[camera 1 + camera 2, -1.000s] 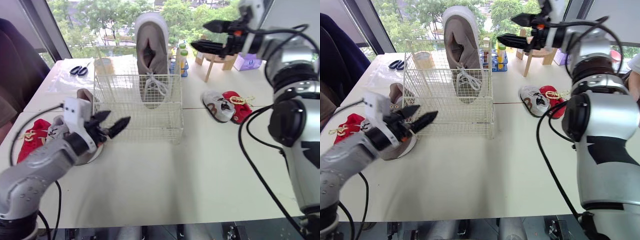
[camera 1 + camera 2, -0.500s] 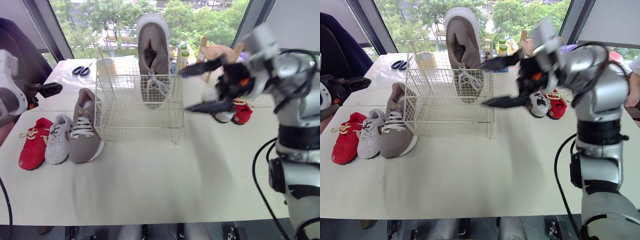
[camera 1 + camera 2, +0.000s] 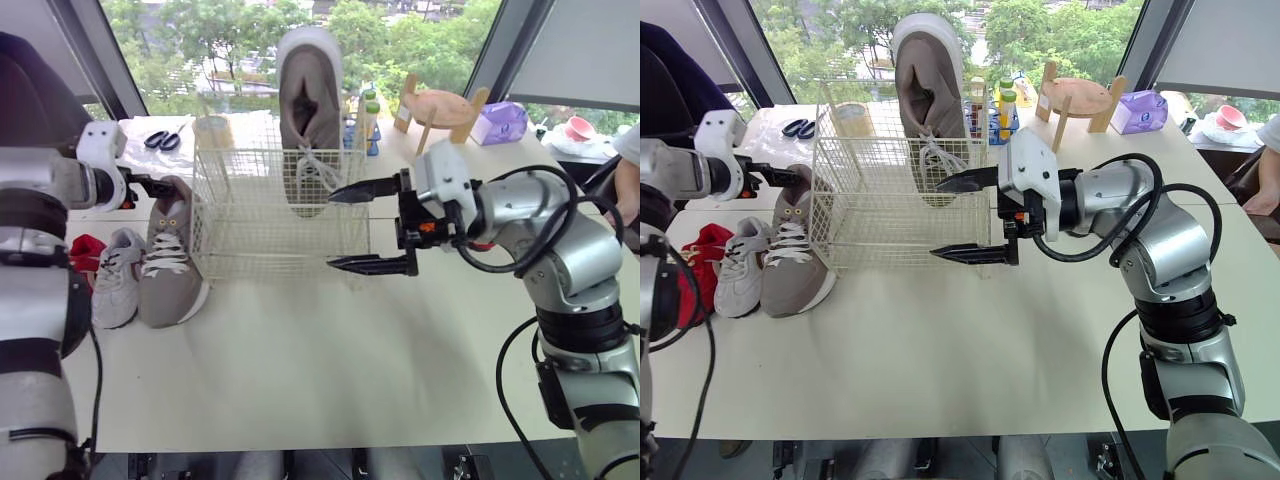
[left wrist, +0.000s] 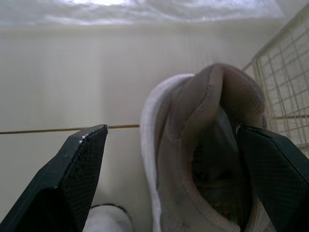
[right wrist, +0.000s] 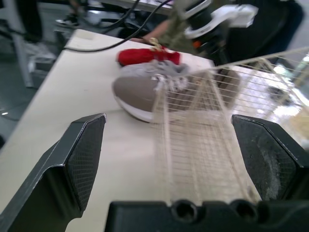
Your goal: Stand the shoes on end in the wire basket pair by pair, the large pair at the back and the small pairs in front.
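Observation:
The wire basket stands mid-table with one large taupe shoe upright on end at its back. Its mate lies flat left of the basket, beside a small white shoe and a red shoe partly behind my left arm. My left gripper is open at that shoe's heel, one finger on each side, in the left wrist view. My right gripper is open wide and empty by the basket's front right corner; from its wrist I see the basket and the lying shoe.
Scissors and a tape roll lie behind the basket at the left. Bottles, a wooden stand and a purple box sit at the back right. A person's arm shows at the right edge.
My left gripper came from the far left edge in to the lying shoe's heel. My right gripper dropped and moved left to the basket's front right corner, still open.

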Action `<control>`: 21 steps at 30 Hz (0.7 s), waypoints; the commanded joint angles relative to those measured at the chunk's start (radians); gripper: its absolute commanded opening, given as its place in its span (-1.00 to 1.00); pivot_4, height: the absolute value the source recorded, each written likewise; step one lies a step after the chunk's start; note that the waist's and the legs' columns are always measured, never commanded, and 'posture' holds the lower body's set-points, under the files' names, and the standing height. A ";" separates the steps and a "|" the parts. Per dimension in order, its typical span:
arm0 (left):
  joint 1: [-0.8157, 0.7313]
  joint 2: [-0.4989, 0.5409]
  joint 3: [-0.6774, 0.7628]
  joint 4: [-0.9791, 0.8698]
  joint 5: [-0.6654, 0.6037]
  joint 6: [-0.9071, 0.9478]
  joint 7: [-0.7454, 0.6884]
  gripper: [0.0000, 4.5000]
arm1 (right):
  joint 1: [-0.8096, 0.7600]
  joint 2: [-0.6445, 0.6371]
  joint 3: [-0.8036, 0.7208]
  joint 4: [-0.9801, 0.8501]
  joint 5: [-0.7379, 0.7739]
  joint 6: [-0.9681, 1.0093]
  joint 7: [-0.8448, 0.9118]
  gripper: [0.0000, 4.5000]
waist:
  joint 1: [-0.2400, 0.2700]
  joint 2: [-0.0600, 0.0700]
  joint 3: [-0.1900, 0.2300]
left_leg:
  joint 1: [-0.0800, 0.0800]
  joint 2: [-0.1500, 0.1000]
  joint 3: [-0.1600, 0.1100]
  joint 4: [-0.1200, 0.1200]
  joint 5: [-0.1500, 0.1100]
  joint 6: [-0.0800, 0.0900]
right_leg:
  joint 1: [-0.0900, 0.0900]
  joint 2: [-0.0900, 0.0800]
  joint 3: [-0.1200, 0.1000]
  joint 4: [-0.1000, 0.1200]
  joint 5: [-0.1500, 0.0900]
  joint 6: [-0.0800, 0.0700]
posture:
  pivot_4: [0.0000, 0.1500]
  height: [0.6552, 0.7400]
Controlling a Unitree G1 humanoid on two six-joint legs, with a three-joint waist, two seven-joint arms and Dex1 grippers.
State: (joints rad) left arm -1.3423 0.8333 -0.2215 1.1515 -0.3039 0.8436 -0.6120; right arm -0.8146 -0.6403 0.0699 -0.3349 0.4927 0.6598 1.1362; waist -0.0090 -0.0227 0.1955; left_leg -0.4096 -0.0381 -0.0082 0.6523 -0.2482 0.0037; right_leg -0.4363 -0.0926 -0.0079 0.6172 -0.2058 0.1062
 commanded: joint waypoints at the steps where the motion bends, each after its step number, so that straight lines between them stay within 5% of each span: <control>1: -0.044 -0.004 0.004 0.063 0.102 -0.063 -0.040 0.95 | 0.008 -0.015 -0.025 -0.048 0.007 -0.007 -0.042 1.00 | -0.004 0.000 0.000 | 0.000 0.000 0.000 0.000 0.000 0.000 | 0.000 0.000 0.000 0.000 0.000 0.000 | 1.00 1.00; 4: -0.032 -0.036 0.002 0.102 0.168 -0.086 -0.061 0.95 | 0.015 -0.011 -0.031 -0.055 0.018 0.002 -0.077 1.00 | -0.003 0.000 0.000 | 0.000 0.000 0.000 0.000 0.000 0.001 | 0.000 -0.001 0.000 0.000 0.000 0.000 | 1.00 1.00; 7: -0.007 -0.074 0.018 0.133 0.214 -0.124 -0.070 0.60 | 0.008 0.002 -0.036 -0.045 0.031 -0.001 -0.100 1.00 | -0.002 0.000 0.000 | 0.000 0.001 0.000 0.001 -0.001 0.001 | 0.000 -0.001 0.000 0.000 0.000 0.001 | 1.00 1.00; 14: 0.022 -0.124 0.134 0.173 0.231 -0.202 0.018 -0.87 | -0.045 -0.002 -0.002 0.045 -0.032 -0.079 -0.104 1.00 | -0.003 0.000 0.000 | 0.000 0.001 -0.001 0.001 -0.001 0.003 | 0.000 -0.004 0.000 0.001 0.001 0.002 | 1.00 1.00; 21: -0.126 -0.032 0.258 0.127 0.215 -0.189 0.070 -0.95 | -0.018 -0.027 -0.047 0.017 0.006 -0.042 -0.119 1.00 | -0.002 -0.002 0.001 | -0.001 0.001 -0.001 0.003 -0.002 0.003 | 0.000 -0.003 0.000 0.001 0.002 0.003 | 1.00 1.00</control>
State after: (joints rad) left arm -1.3570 0.7344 -0.0133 1.3339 -0.0740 0.6594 -0.5659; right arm -0.8319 -0.6523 0.0623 -0.2786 0.4772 0.6097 1.0264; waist -0.0114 -0.0243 0.1964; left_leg -0.4108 -0.0374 -0.0091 0.6550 -0.2499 0.0067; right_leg -0.4375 -0.0960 -0.0077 0.6182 -0.2041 0.1094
